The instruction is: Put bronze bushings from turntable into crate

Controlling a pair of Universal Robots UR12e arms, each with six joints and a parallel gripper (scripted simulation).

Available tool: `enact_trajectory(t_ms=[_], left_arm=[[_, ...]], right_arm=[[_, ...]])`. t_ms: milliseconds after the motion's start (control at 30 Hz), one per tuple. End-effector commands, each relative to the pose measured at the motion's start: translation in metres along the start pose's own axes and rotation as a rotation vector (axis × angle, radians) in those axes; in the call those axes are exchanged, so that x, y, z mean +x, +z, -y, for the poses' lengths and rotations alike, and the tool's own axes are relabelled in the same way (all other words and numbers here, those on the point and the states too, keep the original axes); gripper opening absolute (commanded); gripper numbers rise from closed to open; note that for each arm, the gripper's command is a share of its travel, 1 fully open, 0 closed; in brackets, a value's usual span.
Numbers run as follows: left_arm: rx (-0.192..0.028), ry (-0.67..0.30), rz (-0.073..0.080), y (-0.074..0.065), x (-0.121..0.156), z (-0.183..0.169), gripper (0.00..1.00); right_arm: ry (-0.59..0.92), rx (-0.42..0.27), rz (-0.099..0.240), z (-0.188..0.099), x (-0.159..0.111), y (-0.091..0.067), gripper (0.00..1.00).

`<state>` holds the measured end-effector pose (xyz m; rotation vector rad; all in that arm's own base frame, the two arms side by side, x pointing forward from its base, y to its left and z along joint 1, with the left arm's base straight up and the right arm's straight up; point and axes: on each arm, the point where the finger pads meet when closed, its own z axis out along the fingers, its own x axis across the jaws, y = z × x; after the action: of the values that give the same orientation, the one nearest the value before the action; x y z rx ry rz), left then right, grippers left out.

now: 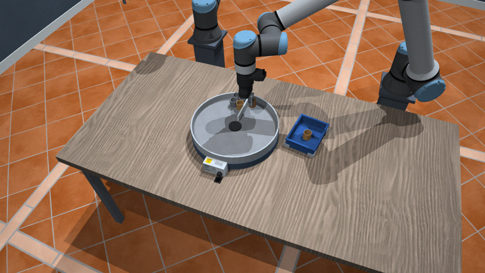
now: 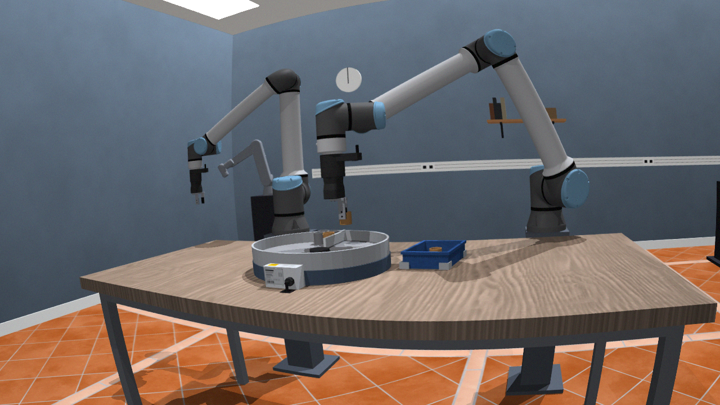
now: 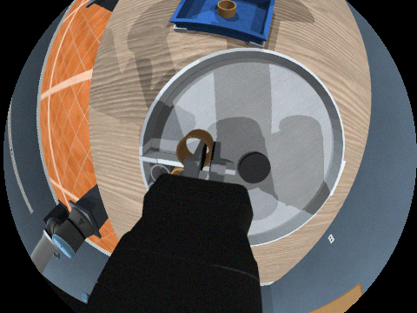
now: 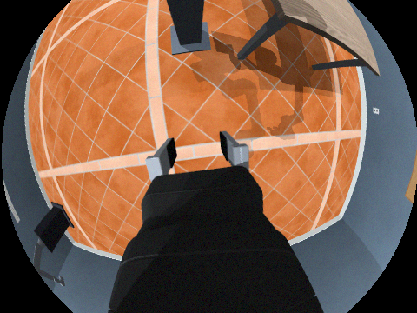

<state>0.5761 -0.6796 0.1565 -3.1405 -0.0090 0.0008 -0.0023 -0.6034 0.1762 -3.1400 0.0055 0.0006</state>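
Note:
My left gripper [image 1: 251, 101] [image 2: 343, 215] [image 3: 209, 149] is shut on the wall of a bronze bushing [image 1: 254, 103] [image 2: 347, 218] [image 3: 184, 152], held above the turntable [image 1: 216, 140] [image 2: 332, 260] [image 3: 300, 78]. Another bronze bushing [image 1: 239, 105] [image 3: 177, 170] stands on the turntable beside steel bushings [image 1: 233, 101] [image 3: 159, 172], which my arm partly hides. A third bronze bushing [image 1: 307, 135] [image 2: 435, 249] [image 3: 227, 9] stands in the blue crate [image 1: 298, 147] [image 2: 427, 260] [image 3: 208, 29], which sits level within its corner guides [image 1: 310, 154] [image 2: 445, 265]. My right gripper [image 4: 197, 143] [image 2: 199, 199] is open and empty, away from the table.
A thin divider wall [image 1: 242, 110] [image 2: 334, 238] [image 3: 164, 160] stands on the turntable beside the bushings, running toward the dark hub [image 1: 235, 126] [image 3: 254, 168]. The turntable's raised rim lies between the held bushing and the crate. A white control box [image 1: 214, 166] [image 2: 283, 276] stands at the turntable's front.

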Motion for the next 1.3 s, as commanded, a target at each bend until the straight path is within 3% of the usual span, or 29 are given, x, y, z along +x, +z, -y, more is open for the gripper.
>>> enact_trajectory(t_ms=[0,867,1267], left_arm=[[-0.003,0.000,-0.002,-0.002,-0.005,0.034,0.00],[-0.002,0.000,-0.002,-0.001,-0.035,0.228,0.00],[-0.002,0.000,-0.002,-0.001,-0.042,0.277,0.00]], right_arm=[[0.000,-0.002,0.000,-0.001,0.000,-0.001,1.00],[0.000,-0.002,0.000,-0.001,0.000,-0.001,1.00],[0.000,-0.002,0.000,-0.001,0.000,-0.001,1.00]])
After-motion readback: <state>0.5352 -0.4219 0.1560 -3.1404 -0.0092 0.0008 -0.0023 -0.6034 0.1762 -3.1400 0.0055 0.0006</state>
